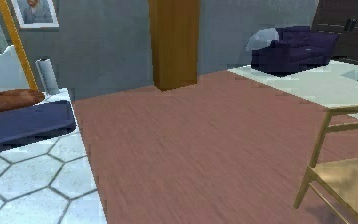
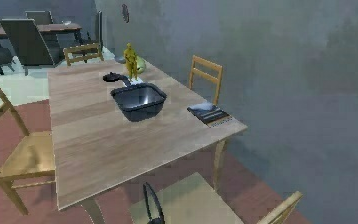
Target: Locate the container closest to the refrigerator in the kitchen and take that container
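**A:** Where is the container?

**B:** In the arm side view, 1 dark container [image 2: 138, 101] with a wide rim sits on the wooden table [image 2: 82, 150], near the table's middle and toward its far end. I cannot tell whether it is the one the task means.

**A:** What else is on that table?

**B:** Just beyond the container stands 1 yellow-green statuette [image 2: 132, 62], with a small dark item [image 2: 112, 76] to its left. At the right edge of the table lies a flat dark object [image 2: 209, 114]. I cannot make out what it is.

**A:** And the pincer?

**B:** The gripper [image 2: 152, 205] shows as thin dark curved fingers at the near edge, in front of a pale chair seat [image 2: 202, 200]. I cannot tell whether it is released, clenched or grasping anything.

**A:** Any other seating?

**B:** 1 wooden chair [image 2: 206, 76] stands at the table's right side by the grey wall, 1 wooden seat [image 2: 22, 150] is at the left, and 1 chair back [image 2: 82, 51] rises at the far end.

**A:** What lies ahead?

**B:** The forward view shows a reddish wood floor [image 1: 187, 140], with a tall wooden panel [image 1: 175, 40] against the far grey wall. A dark blue sofa [image 1: 297, 48] stands far right on a pale rug [image 1: 332, 85]. A light wooden armchair frame [image 1: 342, 170] is near right. At the left is a hexagon-tiled surface [image 1: 27, 185], with a dark blue cushion [image 1: 27, 125] beyond it and a framed picture [image 1: 32, 12] on the wall above.
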Motion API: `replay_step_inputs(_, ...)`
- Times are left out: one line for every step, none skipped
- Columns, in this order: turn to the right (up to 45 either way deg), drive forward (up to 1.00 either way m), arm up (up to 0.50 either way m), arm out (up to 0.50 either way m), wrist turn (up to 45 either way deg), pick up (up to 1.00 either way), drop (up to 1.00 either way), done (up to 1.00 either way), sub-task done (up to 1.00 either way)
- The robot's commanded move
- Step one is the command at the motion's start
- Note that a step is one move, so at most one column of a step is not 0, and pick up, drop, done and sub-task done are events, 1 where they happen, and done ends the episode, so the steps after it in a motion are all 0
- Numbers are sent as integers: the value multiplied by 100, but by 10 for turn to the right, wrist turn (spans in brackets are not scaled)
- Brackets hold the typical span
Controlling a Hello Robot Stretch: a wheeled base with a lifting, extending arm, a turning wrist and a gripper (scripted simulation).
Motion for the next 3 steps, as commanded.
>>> replay_step_inputs(0, 0, 50, 0, 0, 0, 0, 0, 0)
replay_step_inputs(0, 0, 8, 0, 0, 0, 0, 0, 0)
replay_step_inputs(0, 0, 0, 12, 0, 0, 0, 0, 0)
